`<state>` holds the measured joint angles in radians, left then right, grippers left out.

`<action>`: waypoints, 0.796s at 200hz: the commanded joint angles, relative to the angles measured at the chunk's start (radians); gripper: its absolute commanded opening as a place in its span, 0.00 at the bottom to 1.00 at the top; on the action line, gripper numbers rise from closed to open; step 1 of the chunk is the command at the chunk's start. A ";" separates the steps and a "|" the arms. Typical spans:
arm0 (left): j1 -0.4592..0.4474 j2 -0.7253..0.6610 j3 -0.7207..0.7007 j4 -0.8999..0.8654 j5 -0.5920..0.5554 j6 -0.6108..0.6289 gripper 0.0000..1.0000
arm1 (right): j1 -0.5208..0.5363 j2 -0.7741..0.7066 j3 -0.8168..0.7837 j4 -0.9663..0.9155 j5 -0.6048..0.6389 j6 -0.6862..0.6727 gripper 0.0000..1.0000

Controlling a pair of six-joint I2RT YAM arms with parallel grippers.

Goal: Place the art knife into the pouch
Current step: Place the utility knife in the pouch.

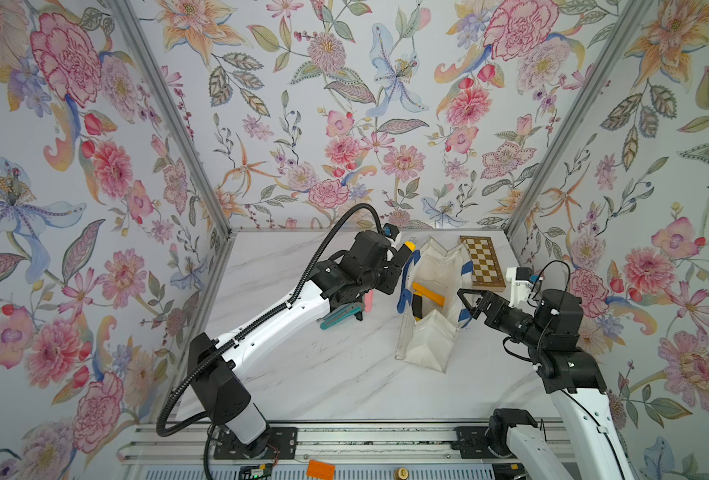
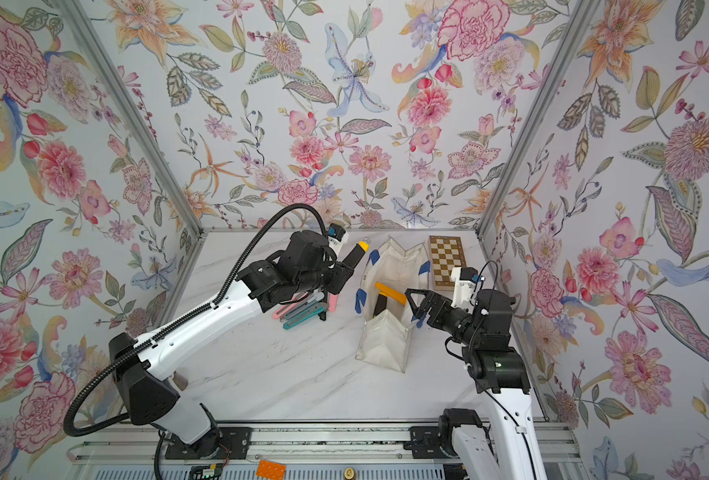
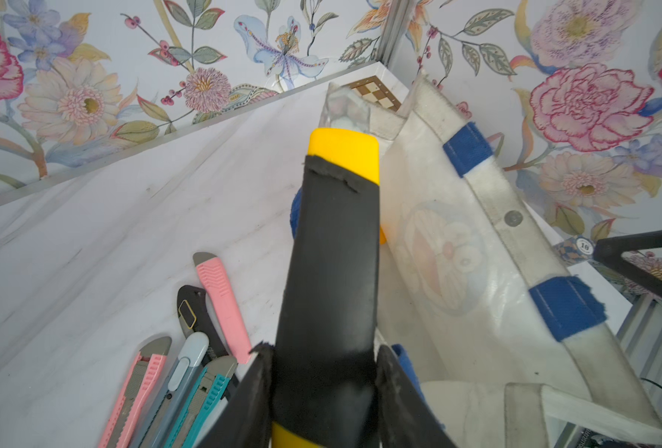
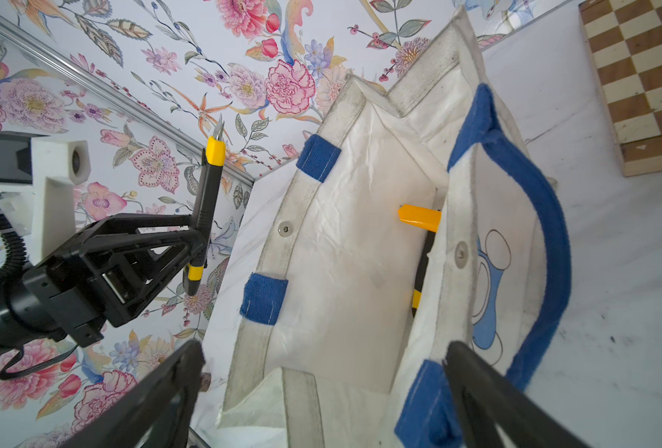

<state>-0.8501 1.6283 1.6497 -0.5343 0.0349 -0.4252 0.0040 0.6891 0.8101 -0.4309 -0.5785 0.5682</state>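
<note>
The art knife, black with yellow ends, points up and away with its blade tip out. My left gripper is shut on its black body, in the air just left of the pouch. In both top views the knife is level with the pouch's far left rim. The white pouch stands open with blue straps, and the blue cartoon is on its right outer side. My right gripper is open at the pouch's right wall, one fingertip by a blue strap base.
A second yellow-and-black knife lies inside the pouch. Several loose knives, pink, teal and grey, lie on the marble table under my left arm. A chessboard lies to the right of the pouch at the back right wall.
</note>
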 commanded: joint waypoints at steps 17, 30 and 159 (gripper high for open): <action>-0.041 0.053 0.131 0.012 0.037 0.015 0.26 | -0.007 -0.035 0.006 -0.006 -0.020 -0.012 0.99; -0.053 0.084 0.167 0.012 0.054 0.017 0.26 | -0.007 -0.041 -0.001 -0.011 -0.020 -0.012 0.99; -0.084 0.359 0.361 0.015 0.152 -0.014 0.46 | -0.007 -0.102 -0.063 -0.025 -0.004 0.003 0.99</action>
<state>-0.9222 1.9518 1.9564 -0.5308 0.1528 -0.4267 0.0040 0.6003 0.7570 -0.4515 -0.5869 0.5697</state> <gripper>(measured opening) 0.406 0.991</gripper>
